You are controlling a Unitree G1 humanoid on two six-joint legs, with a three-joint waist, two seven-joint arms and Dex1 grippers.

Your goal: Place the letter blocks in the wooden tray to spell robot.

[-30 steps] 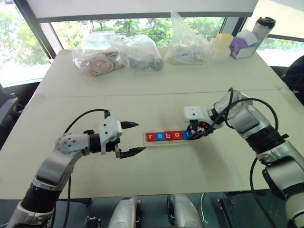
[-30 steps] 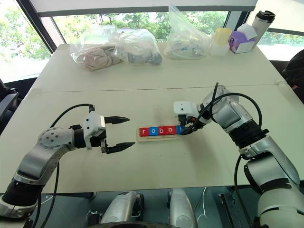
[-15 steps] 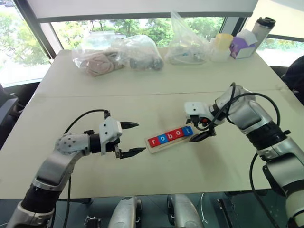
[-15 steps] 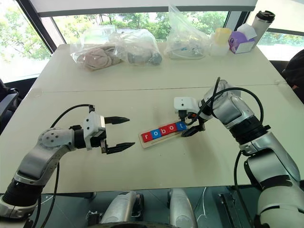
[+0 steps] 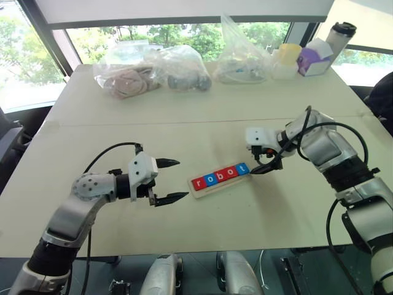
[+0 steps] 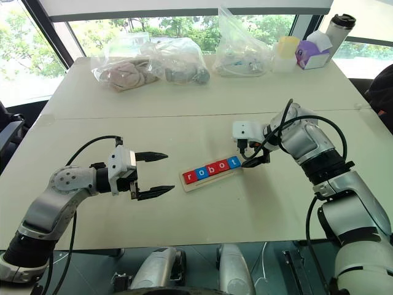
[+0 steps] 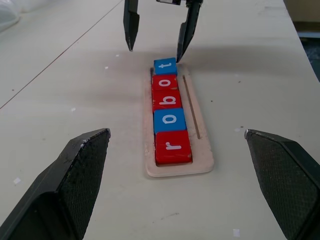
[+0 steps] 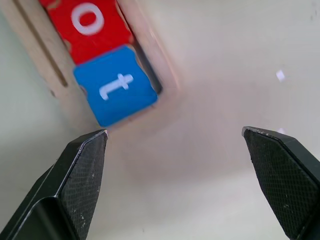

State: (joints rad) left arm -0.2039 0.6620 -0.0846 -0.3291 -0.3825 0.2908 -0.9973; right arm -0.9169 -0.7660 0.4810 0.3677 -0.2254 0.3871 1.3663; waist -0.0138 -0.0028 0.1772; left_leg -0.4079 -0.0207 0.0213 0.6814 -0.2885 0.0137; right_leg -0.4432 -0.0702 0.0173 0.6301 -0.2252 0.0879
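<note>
The wooden tray (image 5: 216,187) lies slanted on the table between my two grippers. In it a row of letter blocks reads r (image 5: 197,183), o (image 5: 210,179), b (image 5: 221,175), o (image 5: 232,172), t (image 5: 243,168). The blue t block (image 8: 116,85) sits slightly askew at the tray's right end. Just right of that end, my right gripper (image 5: 256,161) hangs open, pointing down, with nothing between its fingers. My left gripper (image 5: 182,179) is open and empty a short way left of the tray, pointing along it.
Several clear plastic bags (image 5: 150,70) of items lie along the table's far side. A yellow-lidded tub (image 5: 287,58), a purple and white box (image 5: 314,56) and a tumbler (image 5: 339,35) stand at the far right. Bare table surrounds the tray.
The right gripper opened, let go of the t block and drew back to the right. The tray swung so its right end now sits farther away. The left arm stayed still.
</note>
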